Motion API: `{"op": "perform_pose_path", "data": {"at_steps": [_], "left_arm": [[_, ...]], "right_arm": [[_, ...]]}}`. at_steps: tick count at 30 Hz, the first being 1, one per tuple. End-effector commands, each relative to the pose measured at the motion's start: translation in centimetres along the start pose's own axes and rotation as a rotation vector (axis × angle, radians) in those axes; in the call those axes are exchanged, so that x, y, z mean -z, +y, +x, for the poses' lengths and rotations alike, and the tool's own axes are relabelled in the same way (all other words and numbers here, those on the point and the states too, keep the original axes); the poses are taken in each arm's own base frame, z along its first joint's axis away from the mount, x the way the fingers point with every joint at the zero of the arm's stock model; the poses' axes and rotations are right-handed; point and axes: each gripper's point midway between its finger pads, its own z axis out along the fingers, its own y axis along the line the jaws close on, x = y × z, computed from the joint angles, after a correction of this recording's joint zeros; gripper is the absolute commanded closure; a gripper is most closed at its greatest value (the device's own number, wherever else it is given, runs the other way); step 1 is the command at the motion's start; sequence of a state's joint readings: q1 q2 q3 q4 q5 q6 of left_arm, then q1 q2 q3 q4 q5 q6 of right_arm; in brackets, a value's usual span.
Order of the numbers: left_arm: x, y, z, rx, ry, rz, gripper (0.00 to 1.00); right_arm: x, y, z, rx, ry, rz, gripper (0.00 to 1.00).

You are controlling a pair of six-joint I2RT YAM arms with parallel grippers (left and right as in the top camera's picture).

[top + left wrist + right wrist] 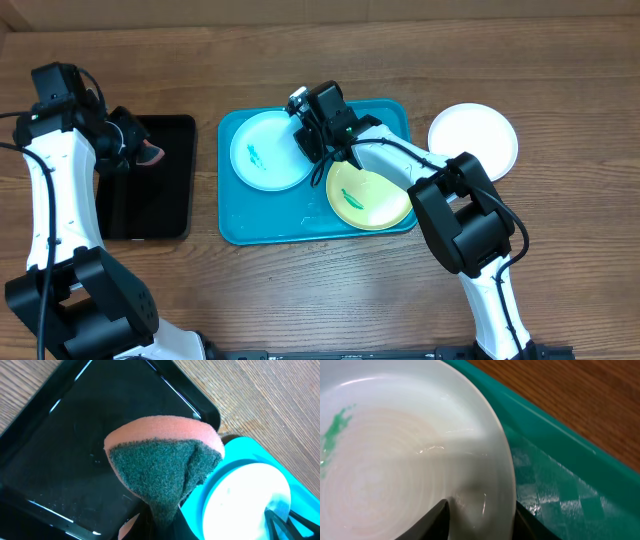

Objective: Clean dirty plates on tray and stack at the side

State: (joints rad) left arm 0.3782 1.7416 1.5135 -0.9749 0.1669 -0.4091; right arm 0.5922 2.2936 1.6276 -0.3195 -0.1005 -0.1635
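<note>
The pale blue plate fills my right wrist view, with a green smear on it. My right tool straddles its rim, and I cannot tell whether it pinches yet. The plate lies in the turquoise tray, beside the yellow-green plate. The white plate sits on the worktop, just right of the tray. My left tool clamps a folded sponge above the black tray.

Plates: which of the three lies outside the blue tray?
The white plate, on the table right of the tray; the pale blue plate and the yellow-green plate lie inside it.
</note>
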Motion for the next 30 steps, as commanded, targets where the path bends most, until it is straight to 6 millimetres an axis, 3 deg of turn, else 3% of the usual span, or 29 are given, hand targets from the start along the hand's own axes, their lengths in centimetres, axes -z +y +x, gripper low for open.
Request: {"op": "perform_pose_path", "data": {"at_steps": [1,5,8,14,19,24,30], "left_arm": [[-0.2,-0.8,0.4,-0.044,0.012,0.020,0.95],[-0.3,-1.0,0.4,-0.048,0.009,0.022,0.96],[-0.3,-1.0,0.4,-0.049,0.010,0.021,0.96],[-0.3,-1.0,0.4,-0.063,0.010,0.022,0.96],[-0.3,-1.0,0.4,-0.064,0.010,0.023,0.96],[-0.3,-1.2,0.5,-0.071,0.011,0.024,0.96],[-0.4,-2.2,1.1,-0.124,0.020,0.033,0.96]], "right_arm": [[1.3,1.4,-0.4,0.016,0.015,-0.019,0.64],[4.5,3.6,-1.0,0.041,0.043,-0.041,0.65],[5.8,3.8,-1.7,0.058,0.031,-0.002,0.65],[5.7,3.5,-2.4,0.089,0.006,0.025,0.54],[5.1,2.9,-3.8,0.089,-0.060,0.047,0.53],[3.2,1.2,-2.1,-0.009,-0.020,0.097,0.53],[1.1,0.2,1.8,-0.137,0.097,0.106,0.53]]}}
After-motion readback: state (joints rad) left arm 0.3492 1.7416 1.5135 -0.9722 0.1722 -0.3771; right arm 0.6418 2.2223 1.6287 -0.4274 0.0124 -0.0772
